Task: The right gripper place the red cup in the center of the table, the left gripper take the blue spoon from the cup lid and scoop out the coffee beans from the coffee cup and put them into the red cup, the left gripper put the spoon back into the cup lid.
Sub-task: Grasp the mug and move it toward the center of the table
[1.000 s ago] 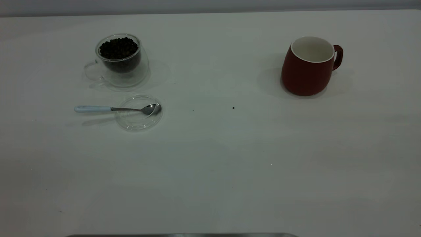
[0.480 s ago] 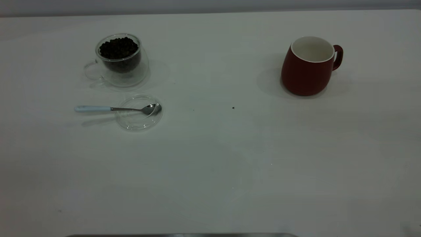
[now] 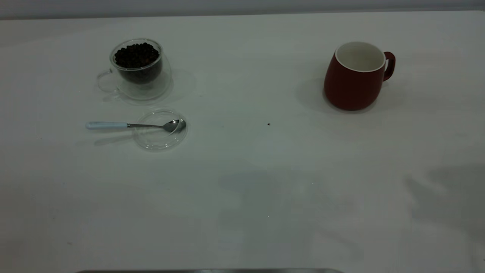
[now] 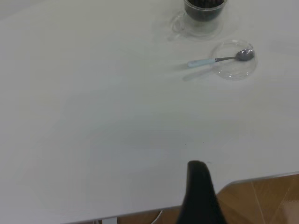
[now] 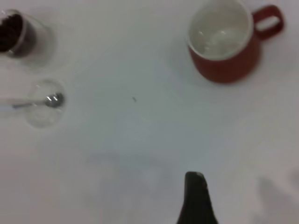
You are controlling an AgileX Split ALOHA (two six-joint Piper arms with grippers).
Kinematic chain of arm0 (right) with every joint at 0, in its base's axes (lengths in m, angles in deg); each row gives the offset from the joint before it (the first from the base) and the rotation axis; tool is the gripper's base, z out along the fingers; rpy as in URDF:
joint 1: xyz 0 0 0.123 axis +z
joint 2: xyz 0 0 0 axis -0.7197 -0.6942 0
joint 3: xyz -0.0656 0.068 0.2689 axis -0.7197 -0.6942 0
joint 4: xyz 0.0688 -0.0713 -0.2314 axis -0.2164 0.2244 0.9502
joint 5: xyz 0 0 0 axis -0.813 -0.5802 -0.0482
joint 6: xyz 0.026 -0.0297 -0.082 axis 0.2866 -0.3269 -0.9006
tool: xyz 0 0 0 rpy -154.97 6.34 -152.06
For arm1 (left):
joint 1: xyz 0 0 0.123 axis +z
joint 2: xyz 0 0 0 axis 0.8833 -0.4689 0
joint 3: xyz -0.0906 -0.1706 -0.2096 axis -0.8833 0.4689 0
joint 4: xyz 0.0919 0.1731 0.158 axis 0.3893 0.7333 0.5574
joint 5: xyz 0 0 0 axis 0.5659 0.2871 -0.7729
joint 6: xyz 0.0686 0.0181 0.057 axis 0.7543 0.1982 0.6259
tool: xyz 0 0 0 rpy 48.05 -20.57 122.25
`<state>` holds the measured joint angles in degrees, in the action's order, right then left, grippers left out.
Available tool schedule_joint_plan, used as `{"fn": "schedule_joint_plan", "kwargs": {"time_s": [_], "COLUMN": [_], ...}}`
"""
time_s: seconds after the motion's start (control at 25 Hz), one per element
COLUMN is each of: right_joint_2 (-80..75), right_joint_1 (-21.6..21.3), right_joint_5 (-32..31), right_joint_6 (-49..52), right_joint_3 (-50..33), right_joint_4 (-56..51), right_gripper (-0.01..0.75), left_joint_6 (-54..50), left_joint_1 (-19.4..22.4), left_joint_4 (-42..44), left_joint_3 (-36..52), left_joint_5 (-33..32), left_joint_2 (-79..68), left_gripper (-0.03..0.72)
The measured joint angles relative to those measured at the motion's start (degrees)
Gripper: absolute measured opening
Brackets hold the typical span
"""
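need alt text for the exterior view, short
A white table holds a red cup at the right, empty and upright. At the left stands a glass coffee cup full of coffee beans, and in front of it a blue spoon rests with its bowl in a clear cup lid. No arms are visible.

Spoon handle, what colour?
Pale light blue; the bowl and neck are bare metal. The spoon shows best in the exterior view.

No text, label, brand, number or sign can be read anywhere in these views.
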<state>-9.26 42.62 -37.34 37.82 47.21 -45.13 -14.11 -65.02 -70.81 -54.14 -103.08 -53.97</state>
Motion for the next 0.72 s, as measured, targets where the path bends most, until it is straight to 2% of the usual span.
{"fn": "schedule_joint_plan", "kwargs": {"time_s": [0.12,0.28,0.52,0.72], "right_joint_2": [-9.7,-22.2,-38.5,-51.4], "right_joint_1": [0.0,0.0,0.0,-0.3], "right_joint_5": [0.8,1.6,4.0,-0.8], "right_joint_6": [-9.1,-14.4,-13.7,-9.6], "right_joint_3": [5.1,13.0,25.8,34.9], "right_joint_4": [-8.5,-15.7,-22.5,-22.6], "right_gripper": [0.59,0.59,0.59,0.59], "left_joint_6": [0.0,0.0,0.0,-0.1], "left_joint_1": [0.0,0.0,0.0,0.0], "left_joint_4": [0.0,0.0,0.0,0.0], "left_joint_3": [0.0,0.0,0.0,0.0], "left_joint_5": [0.0,0.0,0.0,0.0], "left_joint_2": [0.0,0.0,0.0,0.0], "left_gripper": [0.596,0.596,0.596,0.596]}}
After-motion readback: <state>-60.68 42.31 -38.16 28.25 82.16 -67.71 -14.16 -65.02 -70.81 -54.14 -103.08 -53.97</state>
